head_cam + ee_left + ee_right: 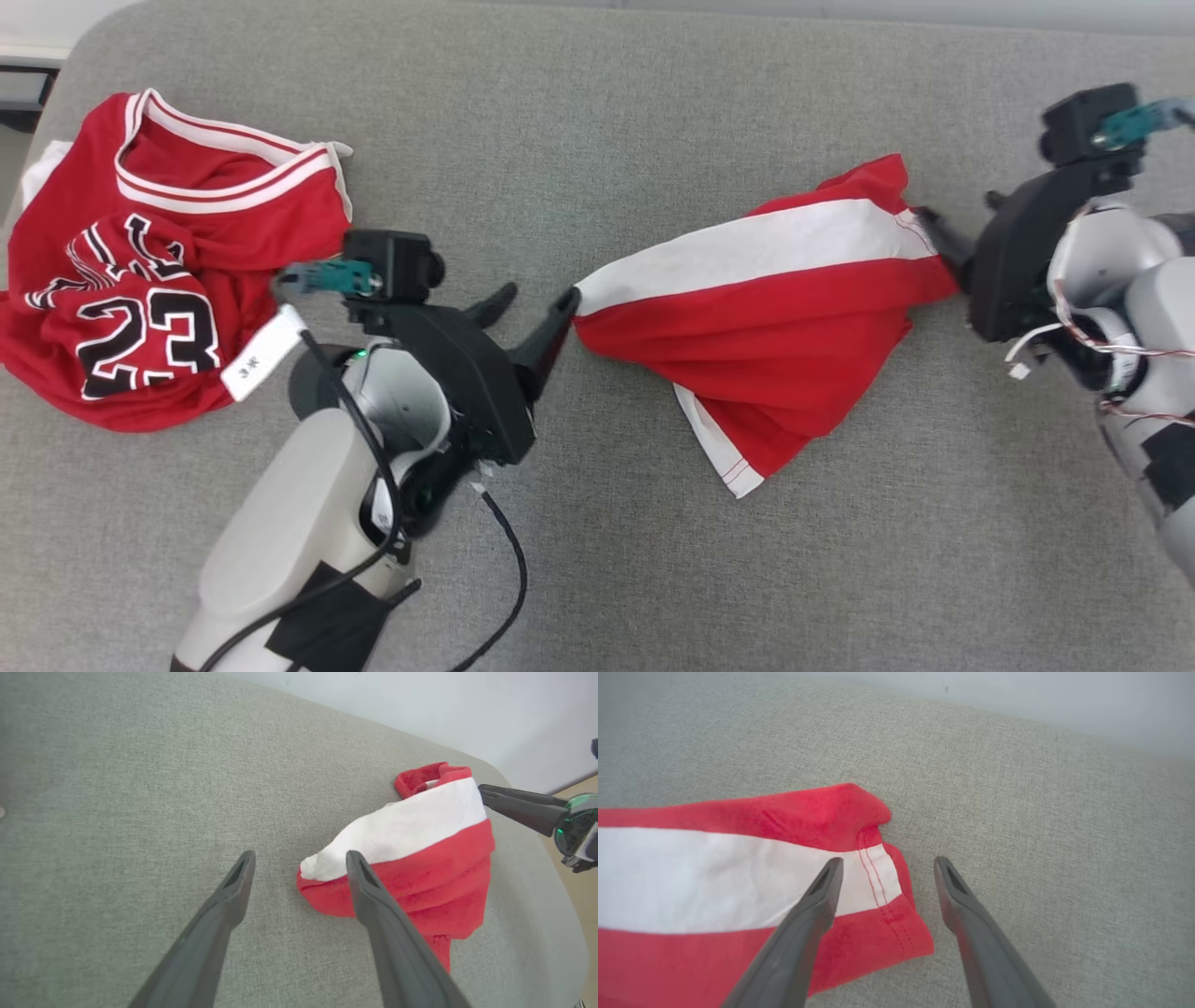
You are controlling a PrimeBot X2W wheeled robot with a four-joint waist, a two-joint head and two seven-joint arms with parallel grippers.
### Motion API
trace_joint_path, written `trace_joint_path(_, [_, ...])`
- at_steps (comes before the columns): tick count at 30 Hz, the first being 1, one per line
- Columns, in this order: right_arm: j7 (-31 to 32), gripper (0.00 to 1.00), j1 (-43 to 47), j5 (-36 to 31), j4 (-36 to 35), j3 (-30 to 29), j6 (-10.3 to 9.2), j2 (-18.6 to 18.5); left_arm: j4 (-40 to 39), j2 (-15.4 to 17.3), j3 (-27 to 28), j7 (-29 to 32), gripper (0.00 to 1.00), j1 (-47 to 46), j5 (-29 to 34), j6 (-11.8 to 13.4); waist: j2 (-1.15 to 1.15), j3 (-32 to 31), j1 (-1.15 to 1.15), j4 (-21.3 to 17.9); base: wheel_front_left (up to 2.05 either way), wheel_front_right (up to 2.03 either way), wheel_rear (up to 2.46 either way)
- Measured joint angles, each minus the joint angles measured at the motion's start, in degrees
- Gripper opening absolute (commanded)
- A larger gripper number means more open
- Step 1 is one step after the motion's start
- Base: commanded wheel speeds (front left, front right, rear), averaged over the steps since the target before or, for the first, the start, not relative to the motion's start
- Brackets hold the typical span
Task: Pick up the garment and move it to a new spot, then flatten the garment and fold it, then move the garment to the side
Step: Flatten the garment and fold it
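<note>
Red, white-striped cloth garment (766,308) set down crumpled; left gripper (540,295) at 9 o'clock, right gripper (888,861) at 3, gaping empty; flattening, folding pending.

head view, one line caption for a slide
Both open, left gripper and right gripper at opposite ends of the red-and-white garment on a grey cushion; red 23 jersey at far left.

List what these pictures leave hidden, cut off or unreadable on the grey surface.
- Red jersey, head view: left side cut by the picture's edge; lettering above the 23 lost in folds.
- Red and white garment: bunched, so its type is unclear; right wrist view cuts it at the left edge.
- White label on the left arm, head view: print too small to read.
</note>
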Motion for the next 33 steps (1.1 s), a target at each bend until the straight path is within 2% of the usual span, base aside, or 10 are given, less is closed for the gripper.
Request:
trace_joint_path(5, [0.20, 1.00, -0.01, 0.00, -1.26, 1.19, 0.29, 1.52, -0.71, -0.34, -1.03, 0.81, 1.00, 0.70, -1.12, -0.70, 0.00, 0.05, 0.00, -0.23, 0.00, 0.00, 0.00])
trace_joint_path(11, [1.03, 1.00, -0.02, -0.01, -1.44, 1.81, 0.27, 1.64, 0.02, -1.40, -1.29, 0.89, 1.00, 0.19, -1.20, -0.20, 0.00, 0.98, 0.00, -0.83, 0.00, 0.00, 0.00])
trace_joint_path(31, [1.00, 1.00, -0.30, 0.00, 0.74, 1.79, 0.30, 1.94, 3.09, -1.97, -2.24, 0.77, 1.00, -2.03, -1.24, -0.20, 0.00, 3.35, 0.01, -0.62, 0.00, 0.00, 0.00])
trace_joint_path(32, [1.00, 0.86, -0.30, 0.00, 0.90, 1.82, 0.32, 1.98, 3.18, -1.98, -2.24, 0.74, 1.00, -2.07, -1.29, -0.20, 0.00, 3.39, 0.01, -0.58, 0.00, 0.00, 0.00])
trace_joint_path(33, [1.00, 0.66, -0.32, 0.00, 1.07, 1.82, 0.32, 2.00, 3.27, -2.02, -2.27, 0.73, 1.00, -2.13, -1.30, -0.21, 0.00, 3.42, 0.01, -0.55, 0.00, 0.00, 0.00])
